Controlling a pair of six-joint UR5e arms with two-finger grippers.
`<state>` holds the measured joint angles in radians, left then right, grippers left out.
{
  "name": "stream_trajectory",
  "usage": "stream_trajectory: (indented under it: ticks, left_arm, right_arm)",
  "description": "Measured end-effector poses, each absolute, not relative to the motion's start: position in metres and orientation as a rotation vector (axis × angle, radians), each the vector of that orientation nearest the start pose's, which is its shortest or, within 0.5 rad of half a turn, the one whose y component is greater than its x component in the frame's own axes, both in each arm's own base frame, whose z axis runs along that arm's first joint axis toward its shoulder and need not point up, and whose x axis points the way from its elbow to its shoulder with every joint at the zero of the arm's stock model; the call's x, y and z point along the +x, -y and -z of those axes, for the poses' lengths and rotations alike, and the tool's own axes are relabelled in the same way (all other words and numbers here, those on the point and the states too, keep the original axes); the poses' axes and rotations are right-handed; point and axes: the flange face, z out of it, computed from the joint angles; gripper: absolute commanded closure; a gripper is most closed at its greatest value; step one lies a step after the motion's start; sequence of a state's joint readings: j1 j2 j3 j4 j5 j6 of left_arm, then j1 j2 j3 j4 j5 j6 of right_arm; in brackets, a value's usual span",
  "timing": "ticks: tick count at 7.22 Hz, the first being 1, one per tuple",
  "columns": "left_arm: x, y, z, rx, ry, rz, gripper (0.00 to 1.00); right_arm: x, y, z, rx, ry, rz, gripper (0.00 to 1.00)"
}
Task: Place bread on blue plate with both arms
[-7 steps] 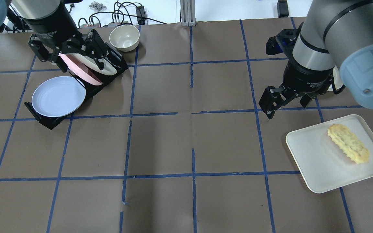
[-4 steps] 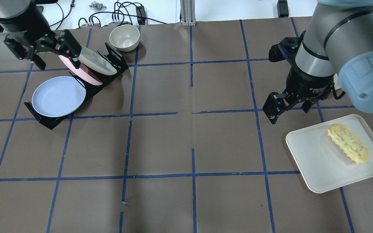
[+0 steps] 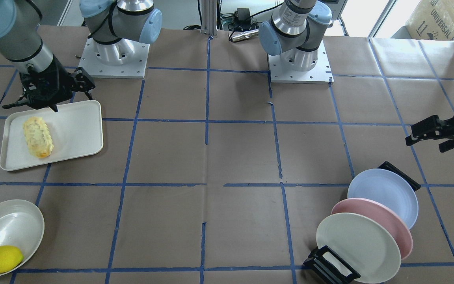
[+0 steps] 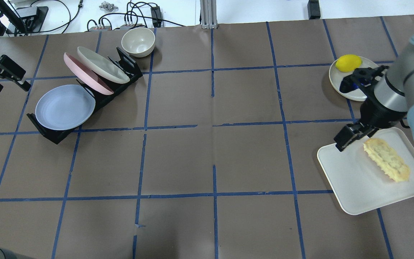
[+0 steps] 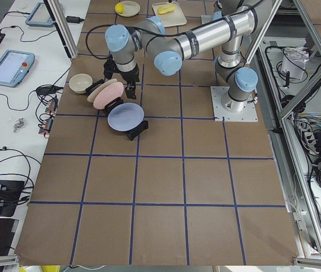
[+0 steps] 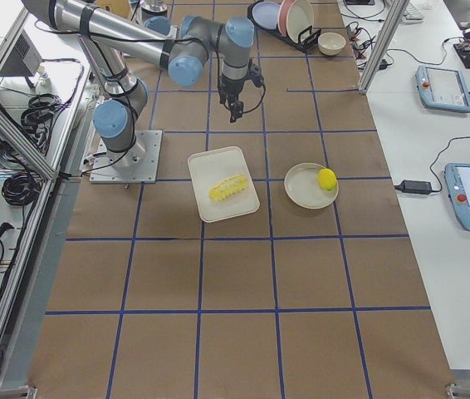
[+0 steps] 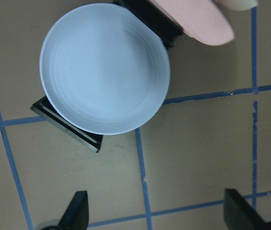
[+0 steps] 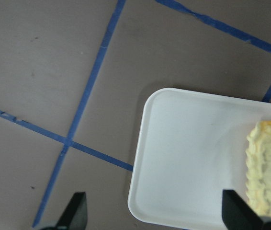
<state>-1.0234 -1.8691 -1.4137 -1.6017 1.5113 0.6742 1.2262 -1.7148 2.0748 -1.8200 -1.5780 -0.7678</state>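
Two claws: both are spread wide and empty. The right claw (image 3: 51, 94) hangs above one corner of the tray, near one end of the bread. The left claw (image 3: 428, 142) hangs over bare worktop (image 4: 207, 162) near the blue plate and touches nothing.
Bread: the bread (image 4: 386, 160) lies flat and slantwise on a white tray (image 4: 350, 187), at the far end of the worktop from the plate.
Blue plate: the blue plate (image 4: 65, 107) leans tilted in the end slot of a black rack (image 4: 129, 70), with a pink plate (image 4: 84, 73) and a cream plate (image 4: 101, 64) behind it.
Bread's handling: I'd guess it is light and soft, and easy to dent if squeezed hard. The bumpy top should keep it from slipping.
Where to grip bread: across the narrow width, about mid-length, with the fingers coming down along its two long sides.
Plate's handling: it looks stiff and smooth, and it is only propped up, so a nudge could tip it or drag the rack. The free upper rim looks like the best place to take hold.
Hidden: the bread's underside cannot be seen, nor how deep the plate sits in its slot. In the overhead view the right wrist covers one finger.
Cut off: the right wrist view clips the bread at its edge. The left claw sits at the frame edge in both the overhead and front-facing views.
Hard to make out: the side views are too small to show the fingers.
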Motion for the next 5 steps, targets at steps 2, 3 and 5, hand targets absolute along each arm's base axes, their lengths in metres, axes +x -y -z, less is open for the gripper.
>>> stream_trajectory:
  ticks: [2, 3, 5]
  left_arm:
    - [0.248, 0.603, -0.328, 0.214, -3.316, -0.191, 0.00]
    - [0.265, 0.621, -0.302, 0.215, -3.323, -0.197, 0.00]
    - [0.286, 0.655, -0.252, 0.212, -3.375, -0.222, 0.20]
  right_arm:
    - [-0.062, 0.404, -0.291, -0.766, -3.035, -0.027, 0.00]
    - [-0.077, 0.406, -0.279, -0.785, -3.051, 0.007, 0.00]
    - [-0.111, 0.416, -0.249, -0.734, -3.073, 0.016, 0.00]
